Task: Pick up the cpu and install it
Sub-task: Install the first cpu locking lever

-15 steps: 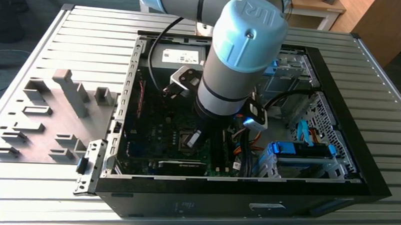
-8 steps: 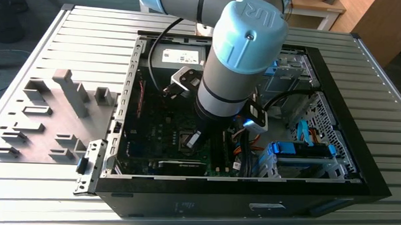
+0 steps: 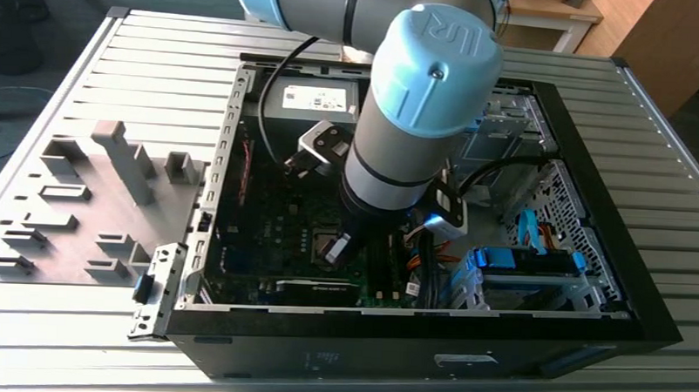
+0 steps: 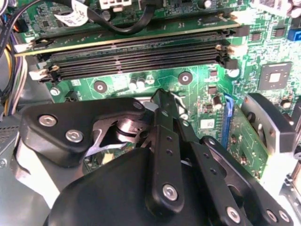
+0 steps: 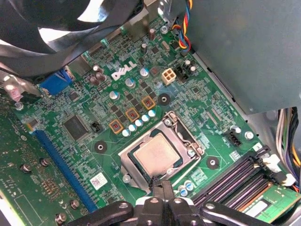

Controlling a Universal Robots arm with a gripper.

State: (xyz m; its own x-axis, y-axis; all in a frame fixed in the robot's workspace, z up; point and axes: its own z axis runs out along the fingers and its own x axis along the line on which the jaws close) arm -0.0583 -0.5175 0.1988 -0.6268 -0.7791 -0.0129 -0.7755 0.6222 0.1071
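In the first wrist view the cpu (image 5: 156,155), a small square chip with a pale metal top, lies flat inside the dark metal-framed socket (image 5: 187,137) on the green motherboard (image 5: 141,84). My gripper (image 5: 161,182) is just beside the socket's edge, its two thin black fingers pressed together with nothing between them. The second wrist view looks over the gripper (image 4: 162,101) and its black linkage towards the memory slots (image 4: 136,56). In the exterior view the gripper (image 3: 334,250) hangs low inside the open computer case (image 3: 624,319), over the middle of the board.
A grey power-supply box (image 5: 244,47) and a black fan (image 5: 56,28) flank the socket. Memory slots (image 5: 235,179) hold one green stick (image 5: 277,200). Cables (image 3: 523,228) and drive bays fill the case's right side in the exterior view. A grey fixture tray (image 3: 81,204) lies left of the case.
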